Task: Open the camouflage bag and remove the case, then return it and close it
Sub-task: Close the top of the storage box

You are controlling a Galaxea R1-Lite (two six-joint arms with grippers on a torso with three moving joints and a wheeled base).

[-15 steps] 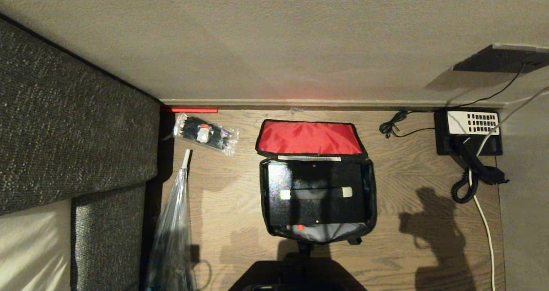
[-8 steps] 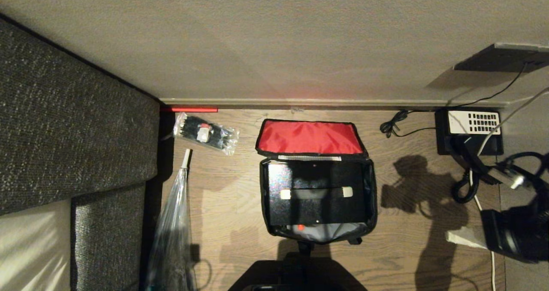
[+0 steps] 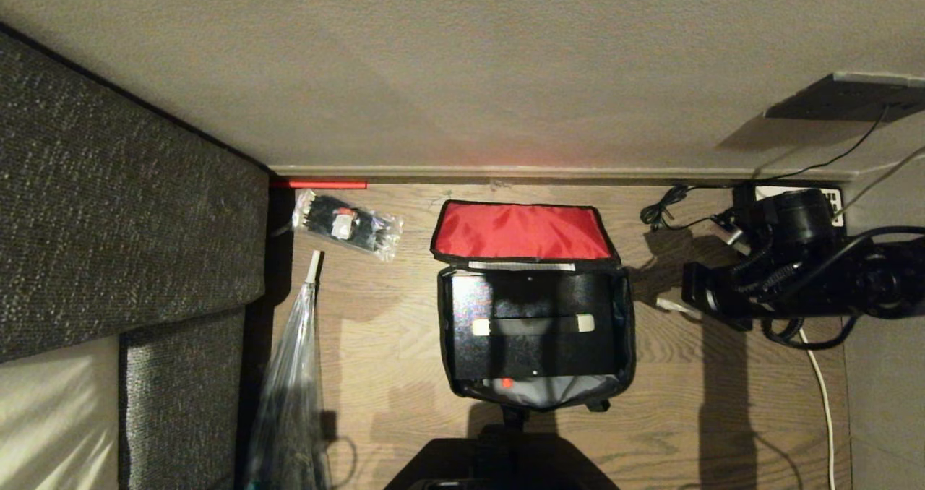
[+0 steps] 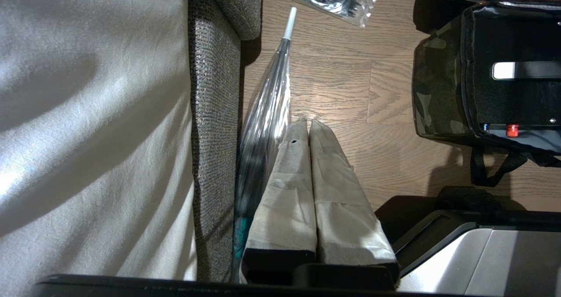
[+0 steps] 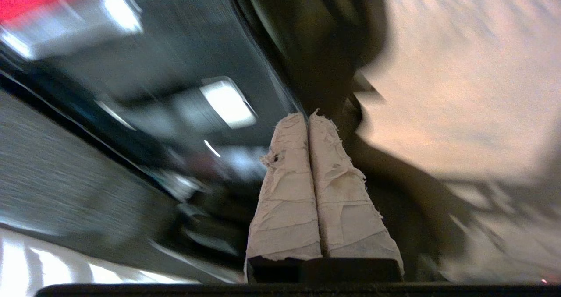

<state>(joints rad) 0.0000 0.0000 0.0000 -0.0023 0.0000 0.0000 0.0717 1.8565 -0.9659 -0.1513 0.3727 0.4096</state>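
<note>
Left gripper (image 4: 309, 124), seen only by its own wrist camera, hangs pressed closed and empty beside the clear umbrella (image 4: 263, 113). Centre floor: camouflage bag (image 3: 627, 331) lies open, black case (image 3: 531, 324) inside. Right gripper (image 3: 668, 304) closed, empty, just beside the bag.

Phone (image 3: 795, 208) at upper right mostly hidden behind right arm; umbrella (image 3: 289, 396) cut off by bottom edge; right wrist view blurred, bag (image 5: 131, 91) barely legible

Glossy red lid lining (image 3: 522, 231), woodgrain floor (image 3: 390, 345)
</note>
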